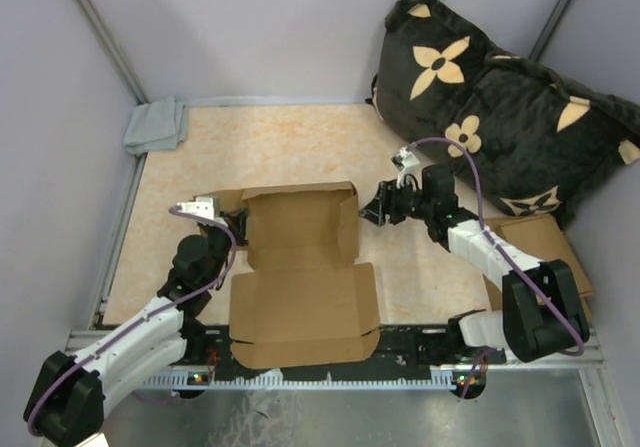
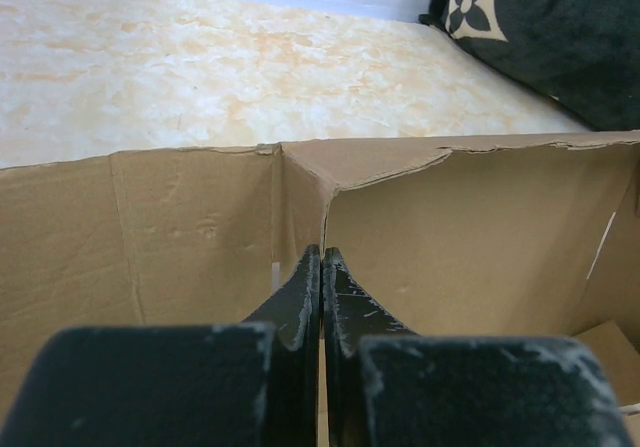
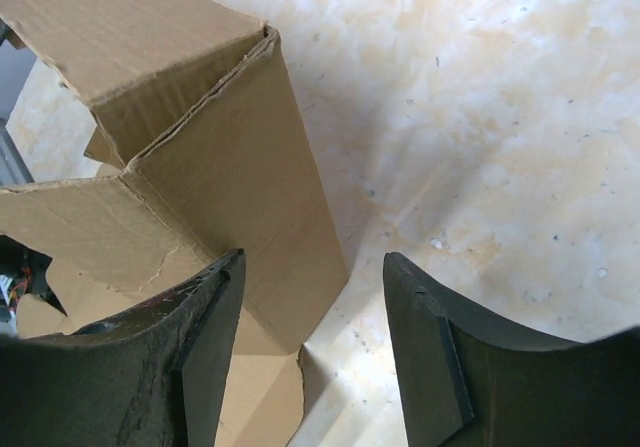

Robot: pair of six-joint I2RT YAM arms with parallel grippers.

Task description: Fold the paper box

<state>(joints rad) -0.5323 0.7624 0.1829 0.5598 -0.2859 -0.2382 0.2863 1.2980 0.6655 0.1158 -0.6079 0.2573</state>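
Note:
The paper box (image 1: 300, 297) lies in the middle of the table, its lid flat toward me and its far half (image 1: 300, 222) standing up as walls. My left gripper (image 1: 228, 225) is at the box's left wall. In the left wrist view it (image 2: 322, 252) is shut on the thin edge of that wall (image 2: 300, 187). My right gripper (image 1: 372, 207) is open beside the right wall. In the right wrist view it (image 3: 314, 255) straddles the box's outer corner (image 3: 250, 167), with one finger (image 3: 205, 317) over the cardboard and the other finger (image 3: 425, 327) over the table.
A black pillow (image 1: 500, 107) with tan flowers leans at the back right. A grey cloth (image 1: 155, 125) lies in the back left corner. A pile of brown cardboard pieces (image 1: 540, 242) sits at the right, under the right arm. Grey walls enclose the table.

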